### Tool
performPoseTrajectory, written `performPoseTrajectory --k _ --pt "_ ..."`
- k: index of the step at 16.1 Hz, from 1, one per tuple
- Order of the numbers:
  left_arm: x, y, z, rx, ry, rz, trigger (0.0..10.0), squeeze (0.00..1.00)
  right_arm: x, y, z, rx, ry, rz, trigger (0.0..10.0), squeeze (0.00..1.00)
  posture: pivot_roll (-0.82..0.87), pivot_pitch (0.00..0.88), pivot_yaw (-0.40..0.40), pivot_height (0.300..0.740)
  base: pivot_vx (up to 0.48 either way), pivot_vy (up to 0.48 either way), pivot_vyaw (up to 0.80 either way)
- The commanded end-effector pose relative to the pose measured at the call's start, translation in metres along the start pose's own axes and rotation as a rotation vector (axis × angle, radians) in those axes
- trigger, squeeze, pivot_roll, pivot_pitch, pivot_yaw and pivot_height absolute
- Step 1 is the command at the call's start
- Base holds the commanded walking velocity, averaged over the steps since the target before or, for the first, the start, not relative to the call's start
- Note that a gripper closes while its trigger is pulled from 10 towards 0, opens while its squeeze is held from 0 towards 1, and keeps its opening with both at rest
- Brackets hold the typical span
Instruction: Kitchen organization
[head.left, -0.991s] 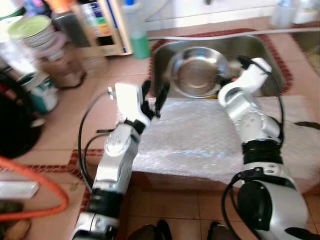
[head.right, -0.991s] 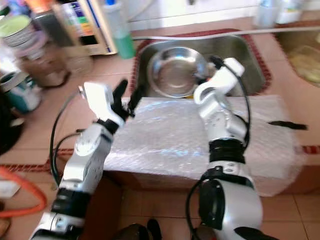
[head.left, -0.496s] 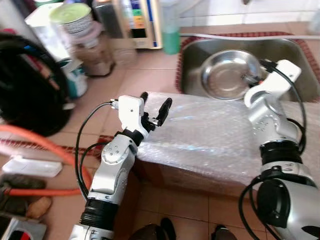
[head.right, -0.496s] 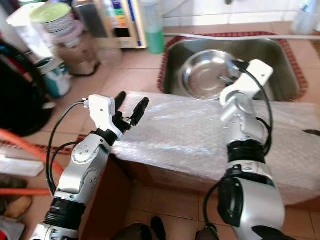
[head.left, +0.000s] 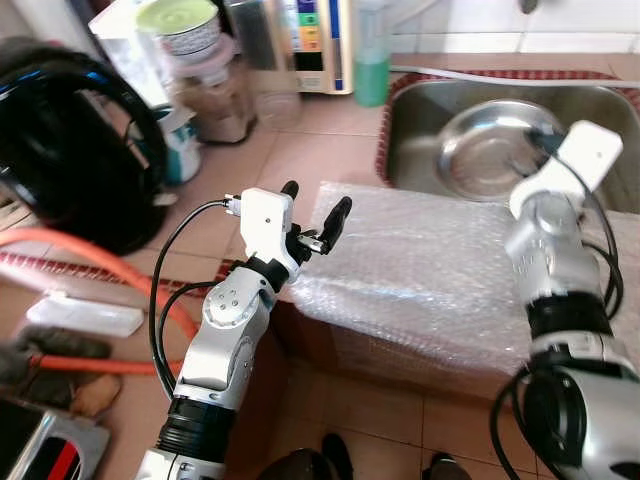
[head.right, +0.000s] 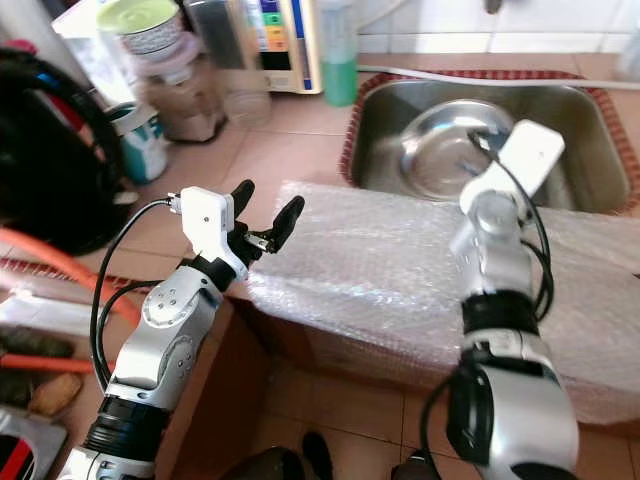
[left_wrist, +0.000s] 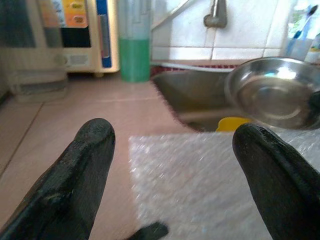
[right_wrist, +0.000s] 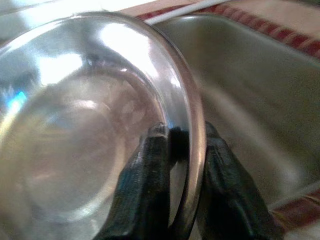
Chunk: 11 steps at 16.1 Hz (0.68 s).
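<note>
A steel bowl (head.left: 488, 150) sits tilted in the steel sink (head.left: 415, 110). My right gripper (right_wrist: 182, 137) is shut on the bowl's (right_wrist: 85, 125) rim, one finger inside and one outside. In the head views the right wrist partly covers those fingers above the sink's near edge. A sheet of bubble wrap (head.left: 420, 270) lies in front of the sink. My left gripper (head.left: 316, 198) hovers open over the wrap's far left corner, with nothing between its fingers. In the left wrist view the bowl (left_wrist: 275, 92) shows beyond the wrap.
A green soap bottle (head.left: 370, 60) and a water purifier (head.left: 310, 40) stand at the back left of the sink. Jars and a green-lidded tub (head.left: 185, 25) crowd the counter's left. A black round object (head.left: 70, 150) and an orange hose (head.left: 100, 260) lie left.
The camera has swung left, so the sink and wrap now sit further right in the picture. Both grippers have moved.
</note>
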<state>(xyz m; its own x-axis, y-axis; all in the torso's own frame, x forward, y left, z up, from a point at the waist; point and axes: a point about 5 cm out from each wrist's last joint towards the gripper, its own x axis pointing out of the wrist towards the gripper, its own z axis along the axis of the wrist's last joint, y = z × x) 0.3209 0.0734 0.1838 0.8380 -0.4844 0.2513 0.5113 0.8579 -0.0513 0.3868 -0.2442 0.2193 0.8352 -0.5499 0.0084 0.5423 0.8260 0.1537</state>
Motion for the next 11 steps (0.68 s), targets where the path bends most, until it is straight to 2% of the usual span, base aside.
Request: performPoseTrajectory --k 1,3,5,7,8,11 --pt "-0.002 -0.001 0.001 0.008 0.004 -0.014 10.0 0.0 0.001 -0.024 -0.016 -0.104 0.059 -0.133 10.0 1.0 -0.21 0.218 0.191 0.74 0.0 0.0 0.0" --pt "-0.003 -0.002 0.0 0.007 0.008 -0.021 10.0 0.0 0.002 -0.031 -0.016 -0.11 0.071 -0.174 10.0 1.0 -0.22 0.219 0.192 0.74 0.0 0.0 0.0" --pt "-0.003 -0.003 0.0 0.008 0.015 -0.031 10.0 0.0 0.004 -0.036 -0.014 -0.215 0.061 -0.179 10.0 1.0 -0.22 0.222 0.194 0.74 0.0 0.0 0.0" --pt "-0.002 -0.004 0.0 0.031 0.017 -0.059 10.0 0.0 0.007 -0.029 0.012 -0.435 -0.13 -0.072 10.0 1.0 -0.22 0.227 0.2 0.74 0.0 0.0 0.0" --pt "-0.002 -0.005 0.002 0.03 0.013 -0.066 10.0 0.0 0.008 -0.027 0.033 -0.505 -0.249 -0.074 10.0 1.0 -0.22 0.227 0.201 0.74 0.0 0.0 0.0" --pt "0.001 -0.007 0.004 0.024 0.005 -0.073 10.0 0.0 0.008 -0.028 0.055 -0.576 -0.336 -0.11 10.0 1.0 -0.23 0.226 0.201 0.74 0.0 0.0 0.0"
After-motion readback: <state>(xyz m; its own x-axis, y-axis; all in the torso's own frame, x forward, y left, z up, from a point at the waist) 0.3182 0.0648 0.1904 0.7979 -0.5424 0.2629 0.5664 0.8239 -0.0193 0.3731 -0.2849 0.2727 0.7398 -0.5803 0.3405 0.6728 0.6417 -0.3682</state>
